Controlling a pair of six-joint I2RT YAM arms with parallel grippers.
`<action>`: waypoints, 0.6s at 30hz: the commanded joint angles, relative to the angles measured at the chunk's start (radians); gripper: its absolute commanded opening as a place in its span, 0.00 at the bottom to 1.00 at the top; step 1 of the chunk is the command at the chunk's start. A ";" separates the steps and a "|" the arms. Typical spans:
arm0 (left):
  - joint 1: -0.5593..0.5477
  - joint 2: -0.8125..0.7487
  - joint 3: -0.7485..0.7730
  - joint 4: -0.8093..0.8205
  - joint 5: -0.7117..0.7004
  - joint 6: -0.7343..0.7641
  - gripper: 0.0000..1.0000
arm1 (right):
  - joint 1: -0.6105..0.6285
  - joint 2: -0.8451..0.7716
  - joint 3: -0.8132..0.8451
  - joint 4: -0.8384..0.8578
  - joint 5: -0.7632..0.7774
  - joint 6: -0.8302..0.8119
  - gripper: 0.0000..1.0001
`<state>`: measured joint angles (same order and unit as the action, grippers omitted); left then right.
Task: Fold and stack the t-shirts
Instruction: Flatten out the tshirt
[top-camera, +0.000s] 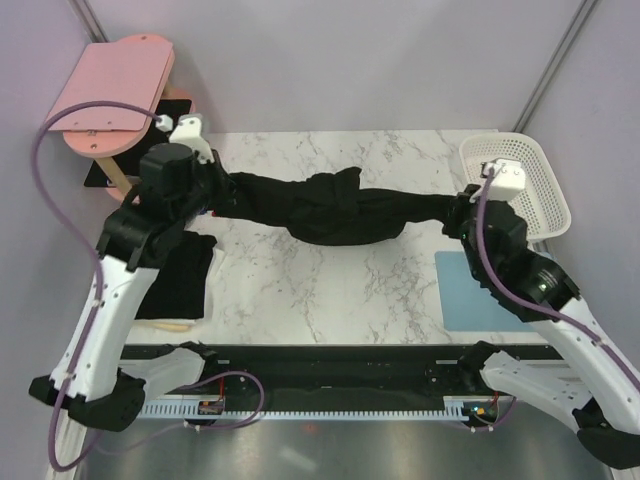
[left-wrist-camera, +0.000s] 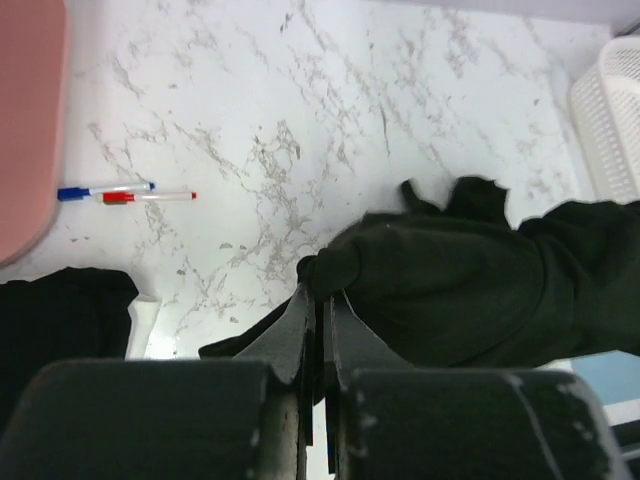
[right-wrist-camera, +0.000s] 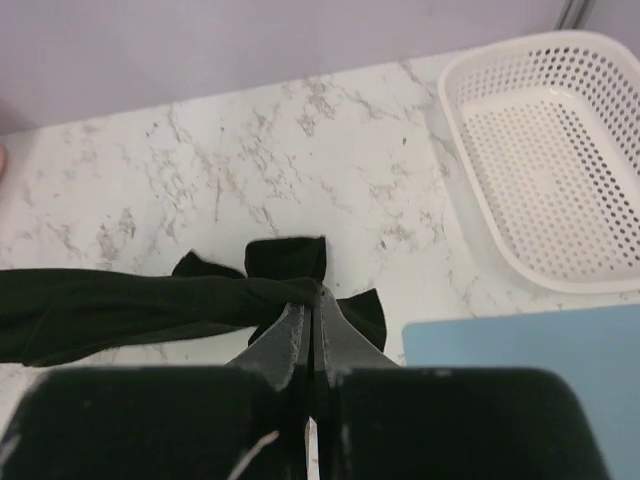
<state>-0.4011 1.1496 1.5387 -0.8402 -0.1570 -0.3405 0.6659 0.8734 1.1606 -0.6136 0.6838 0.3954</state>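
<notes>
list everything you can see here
held t-shirt: 1, black, bunched and stretched between both grippers above mid table
other t-shirt: 1, black, lying at the table's near left edge, partly under the left arm
table: 1, white marble pattern
basket: 1, white, perforated, far right corner, empty
mat: 1, light blue, near right
pink boards: 2, stacked, far left corner
pens: 2, one blue-capped, one red-capped, far left on the table
left gripper: 1, black, shut on the held t-shirt
right gripper: 1, black, shut on the held t-shirt
</notes>
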 joint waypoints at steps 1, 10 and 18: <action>0.002 -0.120 0.104 -0.126 -0.042 0.043 0.02 | 0.003 -0.097 0.073 0.032 -0.021 -0.108 0.00; 0.002 -0.090 0.382 -0.201 -0.053 0.069 0.02 | 0.003 -0.111 0.209 0.072 -0.021 -0.171 0.00; 0.004 0.244 0.461 -0.154 0.030 0.078 0.02 | -0.014 0.192 0.260 0.195 0.151 -0.257 0.00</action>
<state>-0.4015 1.1851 1.9396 -1.0145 -0.1509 -0.3187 0.6712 0.9123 1.3705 -0.4934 0.6880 0.2192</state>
